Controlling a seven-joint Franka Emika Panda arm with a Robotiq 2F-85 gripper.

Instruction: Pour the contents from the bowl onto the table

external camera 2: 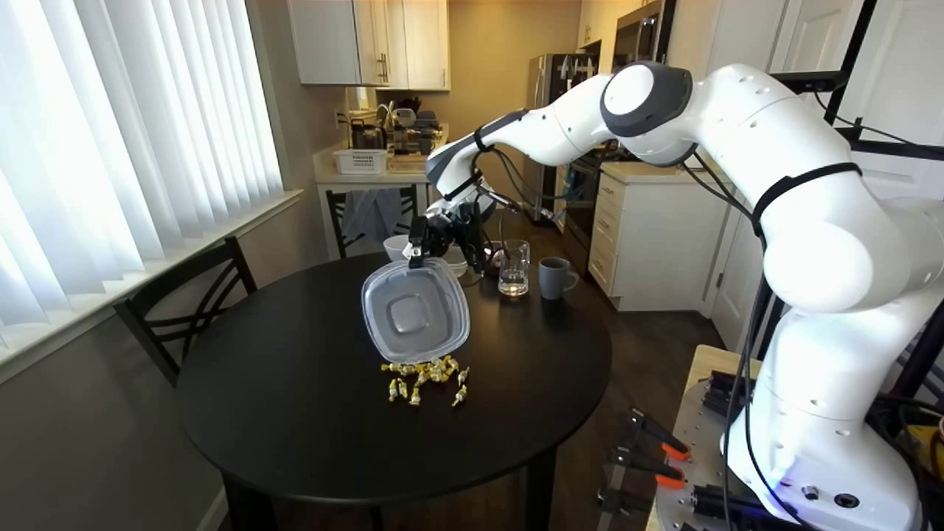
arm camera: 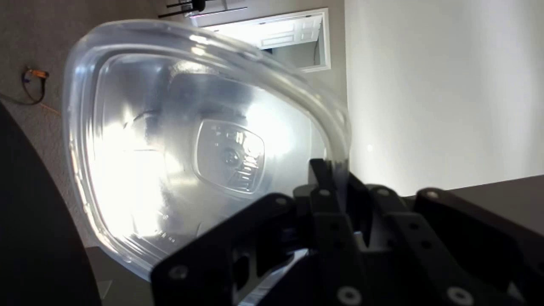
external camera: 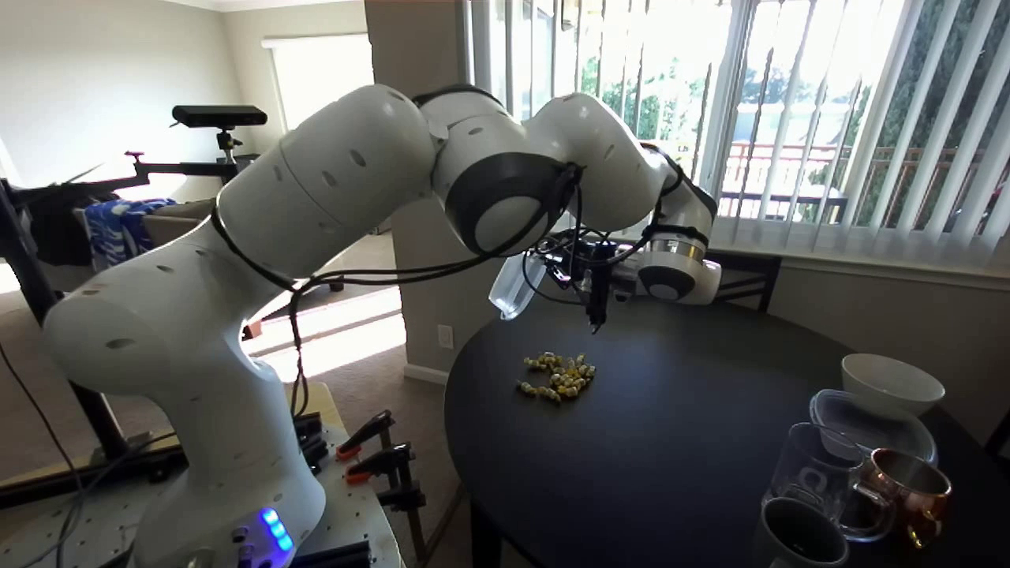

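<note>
The bowl [external camera: 517,285], transparent with rounded-square sides, is tipped steeply on its side above the table [external camera: 671,418] and shows in both exterior views [external camera 2: 415,310]. My gripper [arm camera: 337,174] is shut on the bowl's rim, one finger inside the wall and one outside. In the wrist view the bowl's inside [arm camera: 229,157] faces the camera, and no bits show in it. The contents [external camera: 562,379], yellowish and brown bits, lie in a loose heap on the black tabletop [external camera 2: 310,428], below the bowl. They show in both exterior views [external camera 2: 435,370], with a few pieces apart from the heap.
At the table's edge stand a white bowl [external camera: 892,383], a transparent container [external camera: 868,426], a glass mug [external camera: 813,473], a copper mug [external camera: 911,493] and a grey mug [external camera 2: 554,278]. A black chair [external camera 2: 192,302] stands by the window blinds.
</note>
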